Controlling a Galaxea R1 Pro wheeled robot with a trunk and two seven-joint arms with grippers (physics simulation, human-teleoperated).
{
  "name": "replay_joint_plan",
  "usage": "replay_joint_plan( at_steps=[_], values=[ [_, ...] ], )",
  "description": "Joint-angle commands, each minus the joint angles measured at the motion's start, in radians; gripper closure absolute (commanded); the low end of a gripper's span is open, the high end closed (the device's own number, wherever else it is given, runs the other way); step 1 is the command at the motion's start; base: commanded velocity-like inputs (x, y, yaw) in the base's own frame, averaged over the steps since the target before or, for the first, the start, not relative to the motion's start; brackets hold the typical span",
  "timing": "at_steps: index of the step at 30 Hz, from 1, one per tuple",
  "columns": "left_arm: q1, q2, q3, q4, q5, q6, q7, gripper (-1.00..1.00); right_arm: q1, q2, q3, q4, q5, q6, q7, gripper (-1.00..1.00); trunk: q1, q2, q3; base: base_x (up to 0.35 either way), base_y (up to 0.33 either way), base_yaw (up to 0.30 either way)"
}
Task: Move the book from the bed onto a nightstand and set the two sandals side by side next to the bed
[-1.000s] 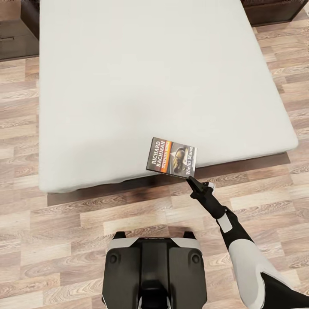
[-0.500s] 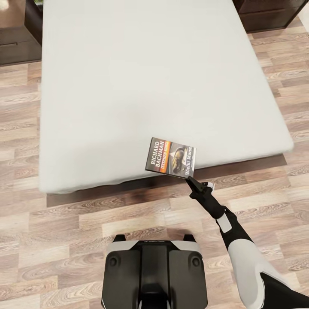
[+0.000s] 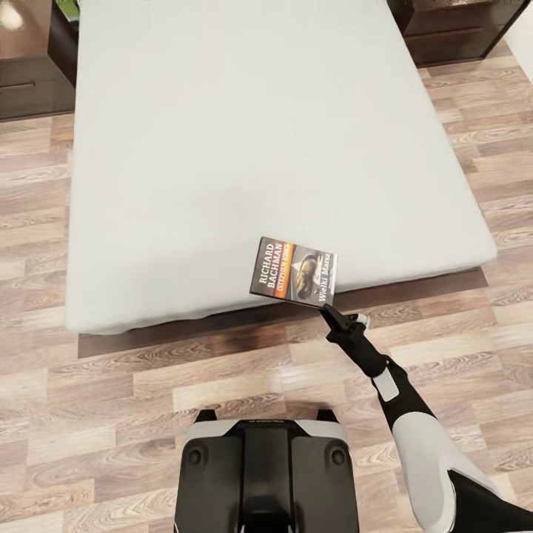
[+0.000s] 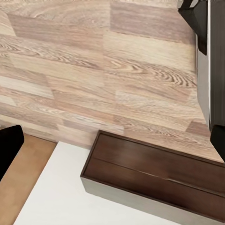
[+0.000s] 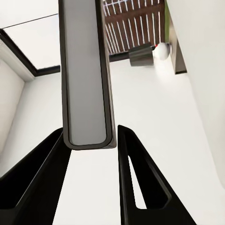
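My right tool [image 3: 326, 307] was clamped on the book [image 3: 293, 270], held clear above the bed [image 3: 222, 148]; next I judged a carry to a nightstand [image 3: 451, 29].

From my head cam the big off-white mattress bed [image 3: 274, 148] runs off the top edge, headboard end cut. Dark reddish-brown wood nightstand [image 3: 451, 29] top right is cropped, another dark cabinet [image 3: 26, 74] top left too, w/ a green scrap at the edge I can't ID. Right black gripper [image 3: 331, 312]: tips tucked under the dark orange-banded paperback book [image 3: 293, 270], so grip pt is hidden there. Small cover text too fine to read. My right arm [image 3: 444, 474] exits bottom right. Left wrist cam: dark brown wood box [image 4: 154, 173] clipped by the frame edge.
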Motion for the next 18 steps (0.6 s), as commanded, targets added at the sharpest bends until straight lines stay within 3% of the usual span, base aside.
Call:
replay_joint_plan(
  at_steps=[1,18],
  values=[
    [0.0,-0.001,-0.009,0.001,0.007,-0.003,0.001,-1.0,0.0,0.002,-0.005,-0.001,0.005,0.011,0.004,1.0,0.001,-0.001,0.001,-0.004,-0.006,0.0],
    [0.002,-0.004,-0.011,0.006,0.006,-0.001,0.0,-1.0,0.0,0.004,-0.006,-0.002,0.006,0.011,0.004,1.0,0.001,-0.001,0.028,-0.001,-0.001,0.0]
  ],
)
